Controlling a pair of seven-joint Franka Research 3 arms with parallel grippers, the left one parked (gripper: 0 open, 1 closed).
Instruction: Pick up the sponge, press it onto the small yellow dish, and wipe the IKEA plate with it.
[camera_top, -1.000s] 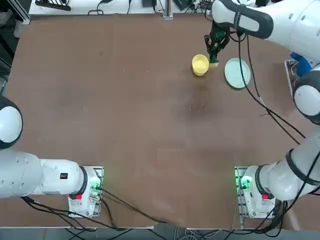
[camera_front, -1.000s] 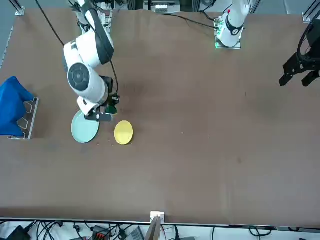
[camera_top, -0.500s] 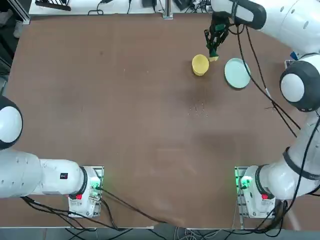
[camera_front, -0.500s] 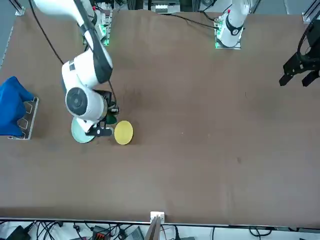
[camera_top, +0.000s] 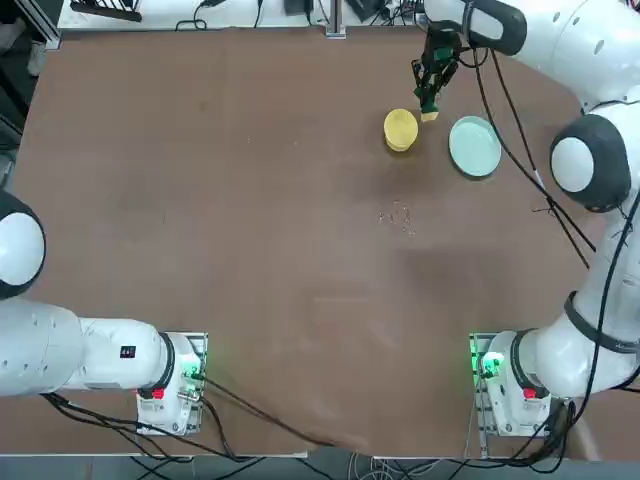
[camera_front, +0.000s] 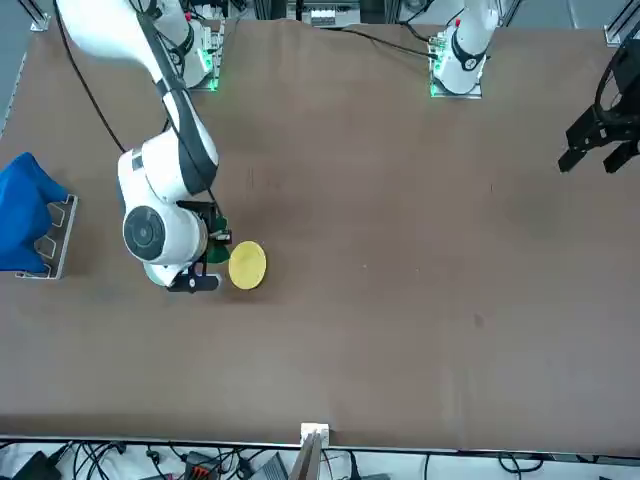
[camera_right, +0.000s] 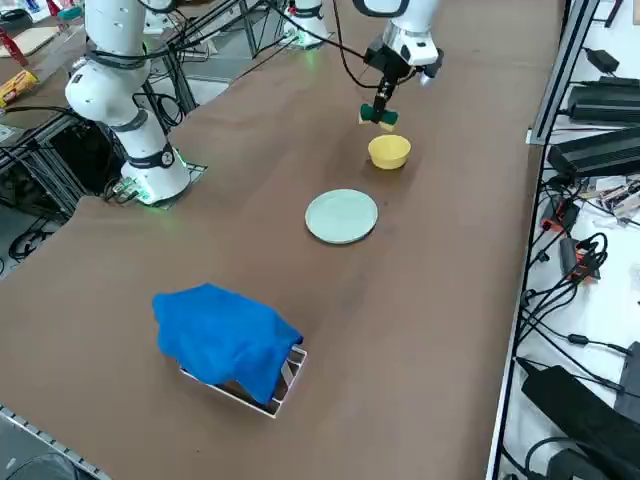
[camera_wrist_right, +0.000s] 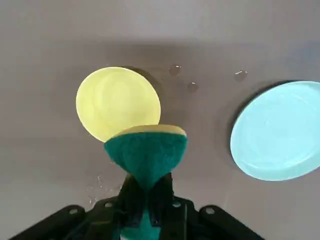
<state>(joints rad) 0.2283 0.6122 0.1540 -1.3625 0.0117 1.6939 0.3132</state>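
The brown table (camera_top: 250, 250) carries the small yellow dish (camera_top: 400, 129), the IKEA plate (camera_top: 474, 147) and a blue cloth (camera_right: 222, 338).

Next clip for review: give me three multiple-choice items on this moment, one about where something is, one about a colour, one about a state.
1. Where is the sponge?
A. Lying on the plate
B. Pinched in the right gripper, in the air
C. Under the blue cloth

2. What colour is the IKEA plate?
A. Pale mint green
B. Red
C. Black

3. What is the state of the small yellow dish?
A. Stacked on the plate
B. Flipped upside down
C. Upright on the table, apart from the plate

Answers: 1 B, the wrist view shows the fingers squeezing the sponge above the table. 2 A, seen in the top and side views. 3 C, bare table separates the two dishes.
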